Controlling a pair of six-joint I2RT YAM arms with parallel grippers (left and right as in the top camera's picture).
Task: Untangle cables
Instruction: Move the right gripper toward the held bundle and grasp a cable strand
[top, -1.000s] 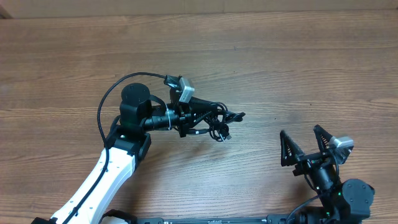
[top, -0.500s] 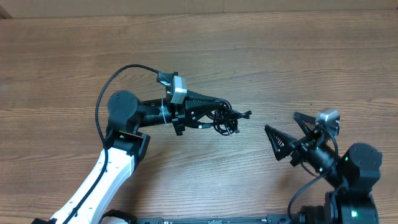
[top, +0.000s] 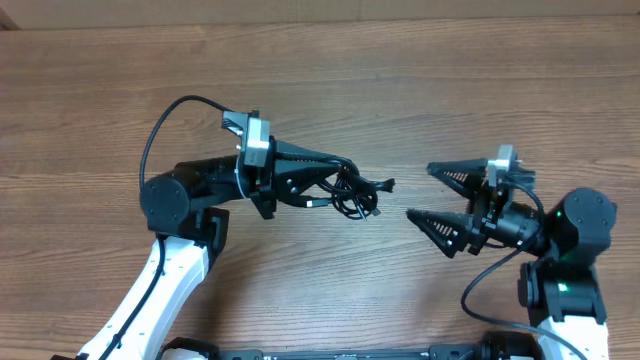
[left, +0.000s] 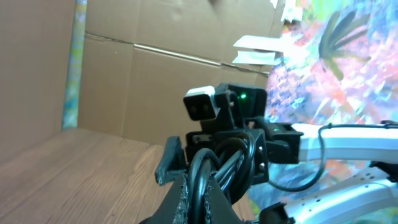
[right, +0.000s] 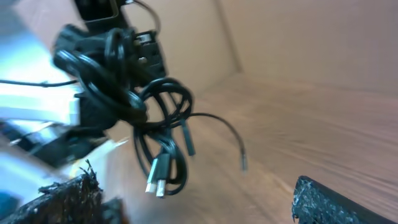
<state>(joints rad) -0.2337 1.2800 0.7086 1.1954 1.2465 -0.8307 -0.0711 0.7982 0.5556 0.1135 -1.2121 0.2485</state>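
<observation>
Overhead and wrist views of the cable clump. The cables (top: 352, 192) form one compact tangle of thin, glossy black cords, clamped at the tips of the left end effector (top: 345, 175), whose fingers are clenched on the strands. The clump is a set of overlapping loops of differing width, wound through one another so that the separate cords cannot be counted. Seen from the right wrist, the cables (right: 158, 124) hang below the left end effector as a loose bundle: the upper loops are bunched tightly against its fingers, while wider loops droop beneath them. A plug with a pale metallic tip (right: 155, 183) dangles at the lowest point of the bundle, and two free strand ends curve out to the side away from the left end effector, one short (right: 189, 146) and one longer and arched (right: 242, 162). From above, one such end (top: 385, 184) juts out of the tangle, pointing away from the left end effector. In the left wrist view the cables (left: 214, 165) appear as thick dark arcs rising just beyond the rough-textured fingers (left: 186, 202), blurred by closeness. The right end effector (top: 420, 190) faces the left end effector across a short gap over the wooden bench (top: 450, 90), its jaws released and spread wide, with nothing between them and no contact with the cords.
</observation>
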